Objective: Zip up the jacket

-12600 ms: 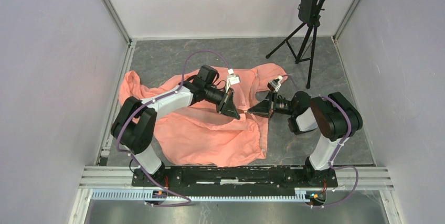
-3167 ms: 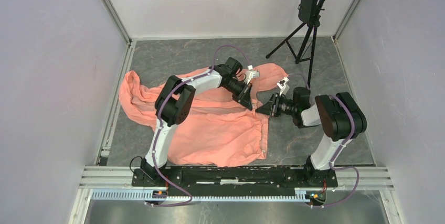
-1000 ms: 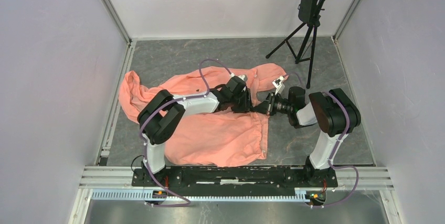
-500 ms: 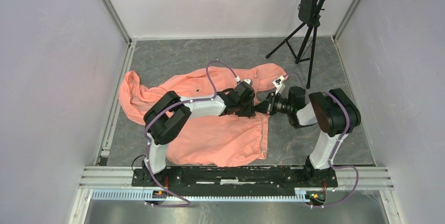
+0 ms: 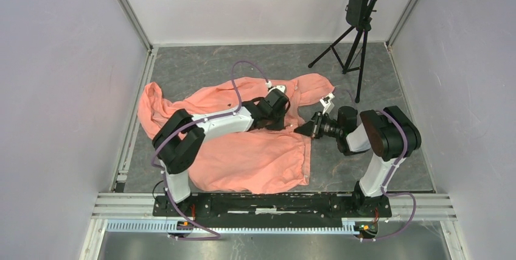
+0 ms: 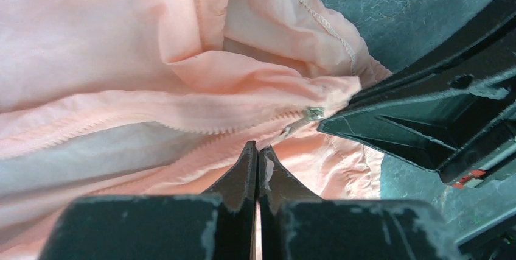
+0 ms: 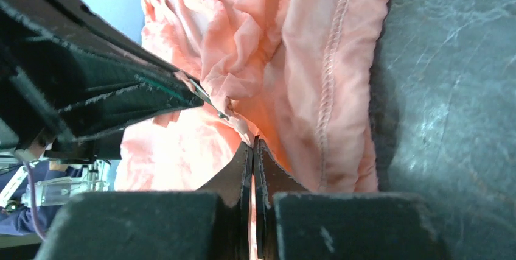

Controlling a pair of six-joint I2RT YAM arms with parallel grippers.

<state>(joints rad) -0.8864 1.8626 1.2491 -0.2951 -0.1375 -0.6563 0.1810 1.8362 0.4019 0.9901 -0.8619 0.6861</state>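
The salmon-pink jacket (image 5: 243, 150) lies spread on the grey floor. In the left wrist view the jacket (image 6: 122, 28) shows two rows of zipper teeth that meet at a small metal slider (image 6: 314, 112), with its pull tab (image 6: 291, 130) pointing toward me. My left gripper (image 6: 258, 148) is shut, its tips pinching the end of the tab. My right gripper (image 7: 252, 142) is shut on the jacket edge (image 7: 292, 41) right beside the slider. In the top view the left gripper (image 5: 286, 123) and the right gripper (image 5: 301, 131) nearly touch tip to tip.
A black tripod stand (image 5: 359, 41) rises at the back right. White walls close in the left, right and back sides. The metal base rail (image 5: 274, 202) runs along the near edge. The jacket's hood and sleeves spread toward the back and left.
Over the last second my left gripper went right toward the right gripper, then drew back a little to the left. The right gripper stayed at the jacket edge, shifting slightly right.
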